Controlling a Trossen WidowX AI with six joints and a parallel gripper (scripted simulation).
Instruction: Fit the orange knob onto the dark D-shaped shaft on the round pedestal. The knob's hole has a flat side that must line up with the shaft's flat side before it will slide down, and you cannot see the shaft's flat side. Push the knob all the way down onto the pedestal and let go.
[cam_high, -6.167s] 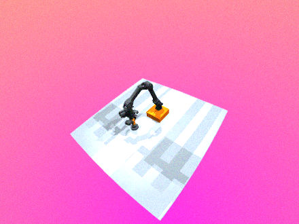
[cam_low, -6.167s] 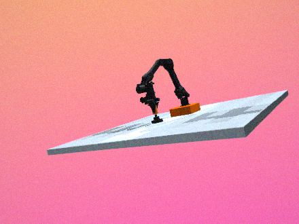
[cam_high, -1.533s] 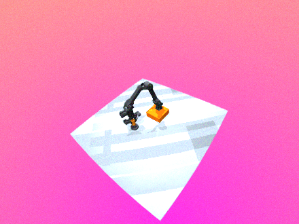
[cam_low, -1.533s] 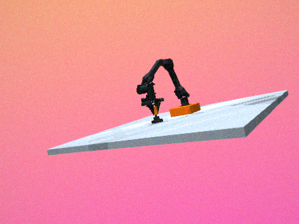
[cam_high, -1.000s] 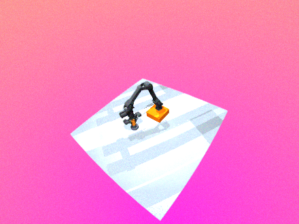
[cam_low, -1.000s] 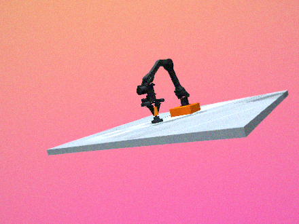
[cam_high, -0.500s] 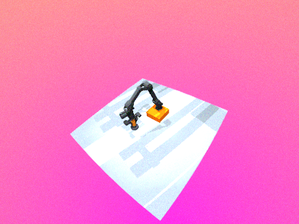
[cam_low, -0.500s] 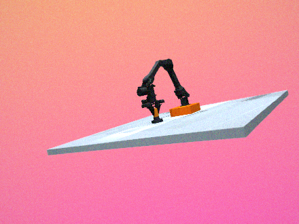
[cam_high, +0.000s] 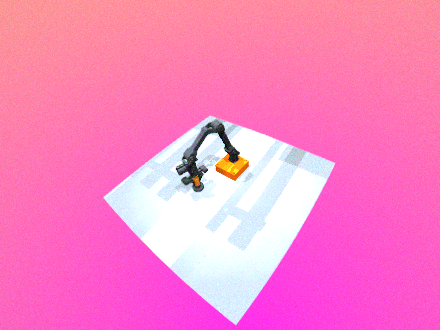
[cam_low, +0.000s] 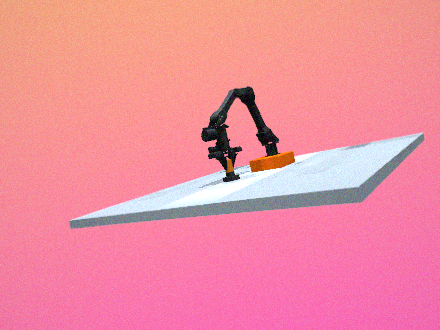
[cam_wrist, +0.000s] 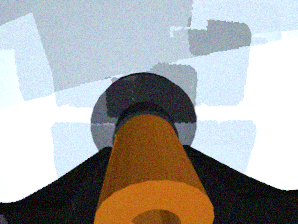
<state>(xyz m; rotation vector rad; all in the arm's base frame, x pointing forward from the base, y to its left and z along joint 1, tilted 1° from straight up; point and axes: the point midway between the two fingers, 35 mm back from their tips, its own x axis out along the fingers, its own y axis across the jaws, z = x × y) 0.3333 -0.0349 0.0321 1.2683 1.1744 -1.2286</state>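
Note:
The orange knob (cam_high: 196, 182) (cam_low: 230, 166) (cam_wrist: 155, 162) stands upright over the round dark pedestal (cam_high: 199, 189) (cam_low: 231, 178) (cam_wrist: 142, 86). My gripper (cam_high: 195, 178) (cam_low: 229, 162) (cam_wrist: 147, 152) points down and is shut on the knob, with one black finger against each side in the wrist view. The knob's lower end meets a dark raised ring at the middle of the pedestal. The D-shaped shaft is hidden. Whether a small gap is left under the knob cannot be told. The knob's open top end faces the wrist camera.
The arm's base stands on an orange block (cam_high: 232, 170) (cam_low: 272, 162) close to the pedestal. The white and grey table (cam_high: 210, 250) (cam_low: 320, 175) has patchy shadows, and its edges drop off on all sides.

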